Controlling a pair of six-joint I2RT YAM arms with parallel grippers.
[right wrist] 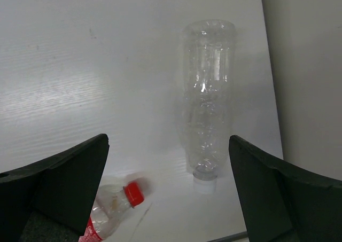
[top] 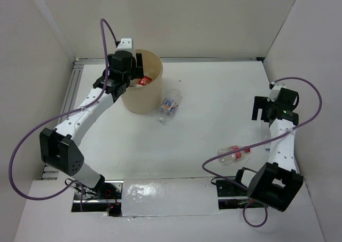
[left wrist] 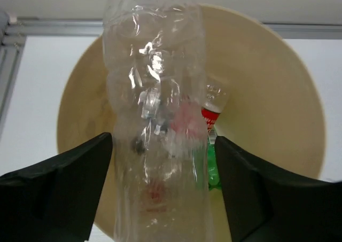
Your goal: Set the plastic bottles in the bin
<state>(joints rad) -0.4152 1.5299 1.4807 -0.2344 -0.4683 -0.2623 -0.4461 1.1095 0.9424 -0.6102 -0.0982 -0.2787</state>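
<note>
Over the bin [left wrist: 270,108], your left gripper [left wrist: 163,140] straddles a clear bottle [left wrist: 155,65]
Can't tell if it's gripping, open wider so it drops; right gripper [right wrist: 168,146] gapes empty

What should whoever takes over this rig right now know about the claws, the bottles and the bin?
Left claw: over the bin, a clear bottle between its fingers; gripped or released, cannot tell.
Right claw: open, empty, above a white-capped bottle lying on the table.
Done: a red-labelled bottle and a green bottle lie in the bin.
To do: the left claw's bottle, the white-capped one, a red-capped bottle near the right arm, a blue-labelled bottle beside the bin.
</note>
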